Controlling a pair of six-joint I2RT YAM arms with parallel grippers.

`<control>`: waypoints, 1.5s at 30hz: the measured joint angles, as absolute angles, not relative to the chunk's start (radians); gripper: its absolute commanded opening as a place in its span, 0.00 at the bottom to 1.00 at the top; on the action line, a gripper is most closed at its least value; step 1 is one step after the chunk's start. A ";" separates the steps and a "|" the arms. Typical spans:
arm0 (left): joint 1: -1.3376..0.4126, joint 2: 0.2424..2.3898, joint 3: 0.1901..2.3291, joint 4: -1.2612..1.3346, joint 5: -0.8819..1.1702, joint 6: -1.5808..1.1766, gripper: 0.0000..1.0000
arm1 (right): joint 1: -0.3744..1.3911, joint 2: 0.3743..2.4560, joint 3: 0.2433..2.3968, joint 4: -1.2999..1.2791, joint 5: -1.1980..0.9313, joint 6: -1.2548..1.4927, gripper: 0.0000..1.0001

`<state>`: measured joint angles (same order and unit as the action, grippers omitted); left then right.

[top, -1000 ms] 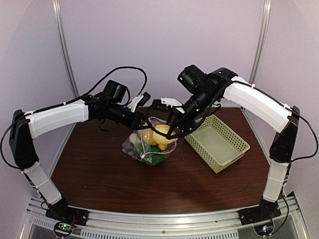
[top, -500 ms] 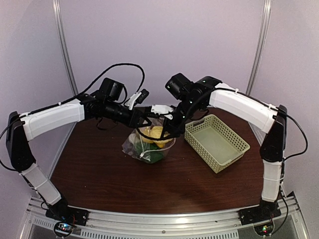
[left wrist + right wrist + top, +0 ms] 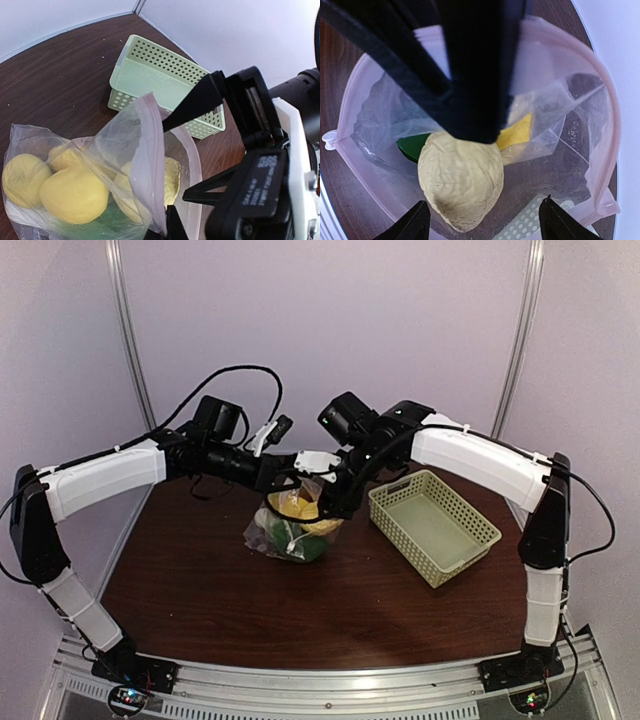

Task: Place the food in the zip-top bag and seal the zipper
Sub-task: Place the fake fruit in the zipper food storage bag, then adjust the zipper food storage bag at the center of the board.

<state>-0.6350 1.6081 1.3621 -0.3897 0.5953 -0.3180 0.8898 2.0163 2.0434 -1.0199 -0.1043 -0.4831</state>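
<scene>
The right arm has drawn in toward the middle of the table [image 3: 200, 590] over the last second. The right gripper [image 3: 484, 222], which had a pale piece at its fingertips then, has spread its fingers. They now stand well apart over the bag's mouth with nothing between them. The zip-top bag [image 3: 285, 535] has shifted a little to the left and looks pulled up narrower than before.

The left gripper [image 3: 283, 478] is pinched together on the left part of the bag's upper edge. This holds the film up, so the bag stands upright with its bottom on the table and its mouth facing up toward the right wrist. The bag sits left of the pale green basket [image 3: 165, 62], apart from it.

From the right wrist the mouth is a wide oval rimmed by the zipper [image 3: 612, 115], unsealed. The white slider tab [image 3: 327, 140] sits at one end of the oval's long axis. The potato [image 3: 460, 182] lies inside on top of the other food, its long axis running across the mouth's width. Its narrower end points toward the right gripper's fingertips.

Beside and beneath it are yellow lemon pieces [image 3: 72, 192] and a bit of the green leafy vegetable [image 3: 412, 145]. A dark blurred shape, too close to make out, covers the upper part of the right wrist view.
</scene>
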 measured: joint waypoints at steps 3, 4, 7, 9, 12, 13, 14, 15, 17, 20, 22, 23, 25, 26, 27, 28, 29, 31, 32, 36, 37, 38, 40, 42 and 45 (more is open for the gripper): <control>-0.631 1.608 1.361 -0.387 0.598 -0.324 0.00 | 0.893 1.998 2.044 -1.021 -0.113 -0.479 0.75; -0.629 1.608 1.361 -0.387 0.600 -0.326 0.00 | 0.895 1.986 2.043 -1.020 -0.114 -0.477 0.74; -0.623 1.608 1.358 -0.381 0.607 -0.333 0.00 | 0.896 1.935 2.028 -1.008 -0.092 -0.466 0.69; -0.619 1.608 1.354 -0.374 0.612 -0.337 0.00 | 0.896 1.903 2.013 -0.995 -0.062 -0.462 0.66; -0.614 1.608 1.352 -0.366 0.618 -0.342 0.00 | 0.896 1.871 1.985 -0.962 0.003 -0.452 0.63; -0.614 1.608 1.352 -0.366 0.619 -0.343 0.00 | 0.896 1.870 1.979 -0.953 0.025 -0.448 0.62; -0.614 1.608 1.352 -0.366 0.620 -0.344 0.00 | 0.896 1.873 1.973 -0.946 0.046 -0.443 0.60; -0.614 1.608 1.352 -0.366 0.622 -0.345 0.00 | 0.896 1.879 1.971 -0.944 0.062 -0.440 0.58; -0.614 1.608 1.352 -0.366 0.624 -0.347 0.00 | 0.896 1.903 1.970 -0.939 0.095 -0.430 0.48; -0.614 1.608 1.352 -0.366 0.625 -0.347 0.00 | 0.896 1.945 1.970 -0.936 0.122 -0.405 0.18; -0.614 1.608 1.351 -0.366 0.624 -0.347 0.00 | 0.894 1.968 1.970 -0.933 0.133 -0.403 0.02; -0.614 1.608 1.350 -0.365 0.624 -0.347 0.00 | 0.889 1.977 1.970 -0.933 0.133 -0.390 0.00; -0.614 1.608 1.347 -0.363 0.617 -0.347 0.00 | 0.883 1.982 1.970 -0.936 0.120 -0.377 0.00; -0.614 1.608 1.347 -0.363 0.611 -0.346 0.00 | 0.875 1.982 1.973 -0.940 0.107 -0.369 0.00; -0.613 1.608 1.347 -0.364 0.601 -0.346 0.00 | 0.865 1.982 1.979 -0.942 0.089 -0.360 0.00; -0.613 1.608 1.348 -0.368 0.588 -0.345 0.00 | 0.852 1.982 1.988 -0.945 0.066 -0.352 0.00; -0.613 1.608 1.353 -0.379 0.569 -0.344 0.00 | 0.839 1.979 1.998 -0.945 0.041 -0.340 0.00; -0.622 1.608 1.388 -0.430 0.532 -0.338 0.00 | 0.823 1.955 2.008 -0.945 -0.010 -0.320 0.00; -0.629 1.601 1.408 -0.441 0.509 -0.334 0.00 | 0.818 1.938 2.010 -0.944 -0.026 -0.311 0.00; -0.649 1.501 1.384 -0.413 0.355 -0.295 0.00 | 0.835 1.831 2.011 -0.906 -0.043 -0.279 0.00; -0.643 1.490 1.397 -0.438 0.363 -0.292 0.00 | 0.843 1.815 2.018 -0.895 -0.054 -0.274 0.00; -0.638 1.501 1.434 -0.467 0.400 -0.290 0.00 | 0.854 1.806 2.030 -0.892 -0.075 -0.266 0.00; -0.642 1.550 1.524 -0.492 0.441 -0.288 0.00 | 0.859 1.802 2.036 -0.891 -0.125 -0.252 0.00; -0.664 1.572 1.552 -0.496 0.410 -0.277 0.00 | 0.855 1.807 2.042 -0.899 -0.160 -0.239 0.00; -0.697 1.587 1.587 -0.550 0.399 -0.267 0.00 | 0.850 1.822 2.077 -0.909 -0.192 -0.228 0.00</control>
<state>-0.6971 1.5867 1.5871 -0.5499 0.3992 -0.2668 0.8501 1.8225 2.0773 -0.9089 -0.1917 -0.2279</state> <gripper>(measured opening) 0.010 0.003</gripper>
